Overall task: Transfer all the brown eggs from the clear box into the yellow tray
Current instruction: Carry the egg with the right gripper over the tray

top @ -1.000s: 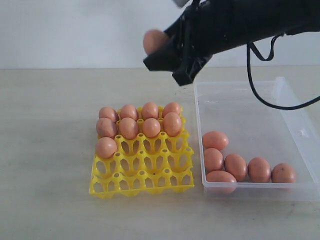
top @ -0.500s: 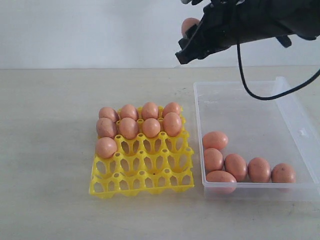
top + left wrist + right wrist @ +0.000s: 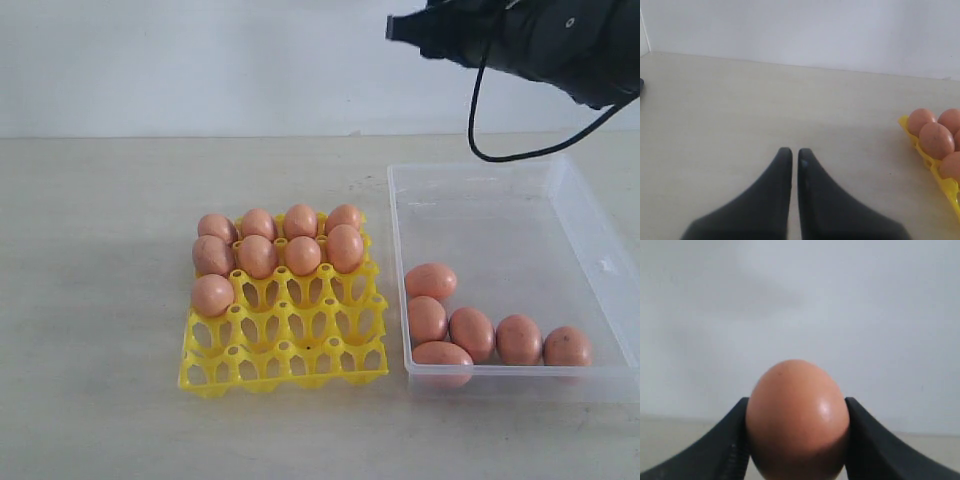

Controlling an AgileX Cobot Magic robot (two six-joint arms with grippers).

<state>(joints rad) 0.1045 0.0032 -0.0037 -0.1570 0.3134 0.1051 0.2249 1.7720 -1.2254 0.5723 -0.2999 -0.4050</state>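
Note:
My right gripper (image 3: 797,407) is shut on one brown egg (image 3: 797,425), pinched between both fingers and facing the wall. In the exterior view that gripper (image 3: 400,28) hangs high over the far left corner of the clear box (image 3: 500,215), and the arm hides the held egg. Several brown eggs (image 3: 470,332) lie along the box's near side. The yellow tray (image 3: 285,340) holds several eggs (image 3: 257,255) in its far rows and one at its left edge. My left gripper (image 3: 792,152) is shut and holds nothing, well above bare table beside the tray (image 3: 940,177).
A black cable (image 3: 490,150) loops down from the right arm above the box's far wall. A pale wall stands behind the table. The tray's near rows of cups (image 3: 300,355) are unfilled.
The right arm has swung right, from above the tray's far side to above the box's far corner. The held egg, seen earlier in the exterior view, is now hidden by the arm.

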